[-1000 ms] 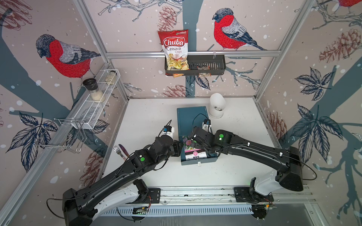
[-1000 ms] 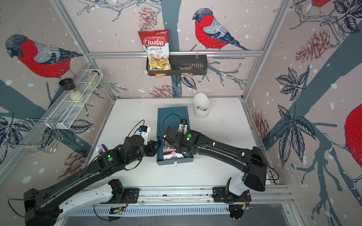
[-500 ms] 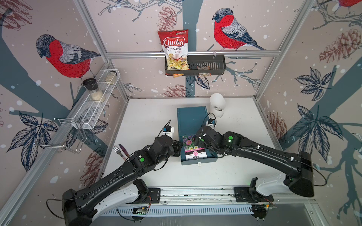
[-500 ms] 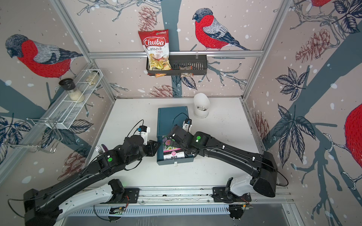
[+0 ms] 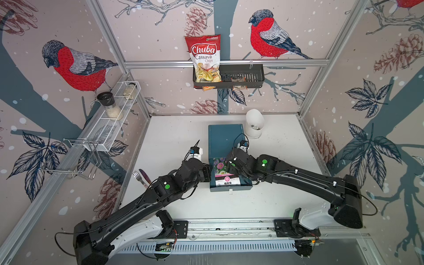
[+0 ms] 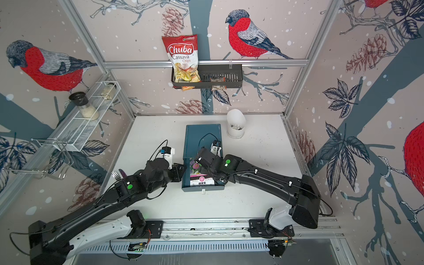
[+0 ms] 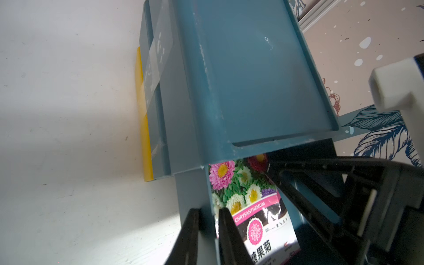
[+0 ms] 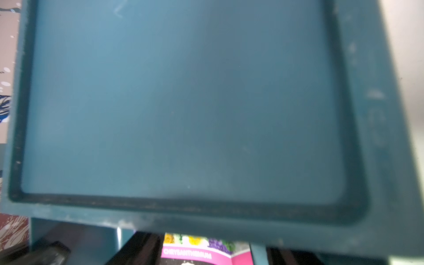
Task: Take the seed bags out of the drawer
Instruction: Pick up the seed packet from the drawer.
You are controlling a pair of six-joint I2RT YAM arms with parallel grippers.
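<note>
My left claw [image 7: 207,214] has clamped shut on the drawer [image 7: 190,190] wall. My right claw [image 8: 206,254] is narrowing, jaws apart, flower packet [image 7: 247,197] beneath it: first pick pending.

Both top views look steeply down from high above the mounting rail [image 5: 229,223] toward the back wall [image 5: 174,91], covering the whole table [image 5: 179,137]. The left wrist camera looks along the left gripper [image 7: 208,211], close on the teal cabinet [image 7: 247,80], its drawer [image 7: 190,195] and the chrysanthemum seed bag [image 7: 250,202] just ahead. The right wrist camera, nearer and blurred, shares cabinet and bag.
</note>
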